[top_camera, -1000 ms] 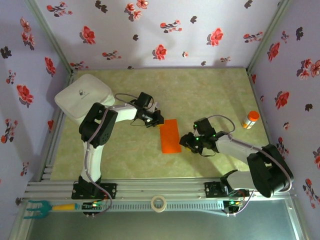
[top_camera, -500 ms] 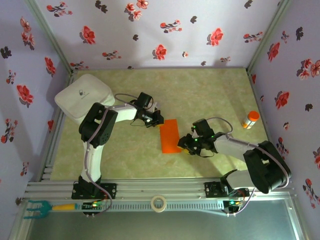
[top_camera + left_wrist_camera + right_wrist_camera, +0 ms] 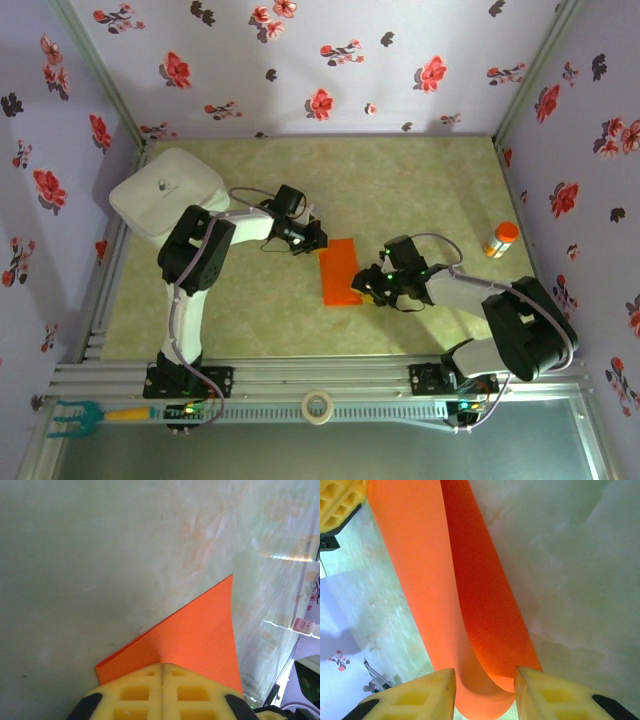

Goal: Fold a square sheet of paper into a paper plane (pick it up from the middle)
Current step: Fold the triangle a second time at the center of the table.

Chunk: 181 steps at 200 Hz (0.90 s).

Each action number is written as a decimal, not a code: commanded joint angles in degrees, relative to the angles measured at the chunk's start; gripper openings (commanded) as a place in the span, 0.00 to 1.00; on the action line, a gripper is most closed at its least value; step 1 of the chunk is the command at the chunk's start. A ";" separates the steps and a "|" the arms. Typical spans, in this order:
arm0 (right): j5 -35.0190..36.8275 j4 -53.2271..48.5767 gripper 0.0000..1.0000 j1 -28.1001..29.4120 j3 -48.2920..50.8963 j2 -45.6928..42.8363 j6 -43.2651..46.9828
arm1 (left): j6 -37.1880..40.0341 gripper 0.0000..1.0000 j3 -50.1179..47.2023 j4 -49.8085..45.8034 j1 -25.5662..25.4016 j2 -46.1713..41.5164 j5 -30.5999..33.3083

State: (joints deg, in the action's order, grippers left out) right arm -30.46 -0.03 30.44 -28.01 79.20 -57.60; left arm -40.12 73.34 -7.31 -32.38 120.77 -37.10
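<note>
Where the pale green marbled table (image 3: 420,180) has its middle, the square sheet of paper (image 3: 340,272) lies as a bright orange oblong, its long sides running from 12 to 6 o'clock in the overhead view. Its far half rests flat. Along its near right side, the paper rises and curls over in a soft roll.

At the sheet's 11 o'clock corner sits the left gripper (image 3: 316,240), its yellow fingers (image 3: 135,692) pressed tight together with no gap, their tips resting on the paper's corner. Whether they pinch the paper or only press on it cannot be told.

At the sheet's 5 o'clock corner is the right gripper (image 3: 368,290), its jaws part-way closed. In its wrist view the curled roll fills the gap between the two yellow pads (image 3: 545,692) and meets both.

Farther out, a white lidded box (image 3: 165,195) sits at 10 o'clock by the left wall, and a small orange-capped bottle (image 3: 501,240) stands at 3 o'clock near the right wall. A roll of tape (image 3: 318,406) lies on the front rail at 6 o'clock.
</note>
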 commanded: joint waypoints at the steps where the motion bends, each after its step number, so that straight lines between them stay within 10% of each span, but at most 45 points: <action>1: -1.50 2.41 0.37 0.11 -1.65 1.23 1.18 | -0.15 0.04 -1.04 -1.83 0.21 0.70 1.09; 116: -9.71 12.11 0.40 -5.76 -5.92 11.81 7.42 | -0.04 0.05 -0.38 -2.01 0.21 0.27 0.52; 181: -8.42 14.85 0.11 -6.44 -5.57 16.27 4.59 | 2.04 0.25 3.02 -4.40 0.13 -4.09 -0.71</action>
State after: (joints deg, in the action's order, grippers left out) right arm -39.24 12.75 24.36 -32.67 93.86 -51.62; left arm -39.99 74.15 -8.45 -32.38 120.55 -37.52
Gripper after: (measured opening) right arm 0.137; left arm 0.178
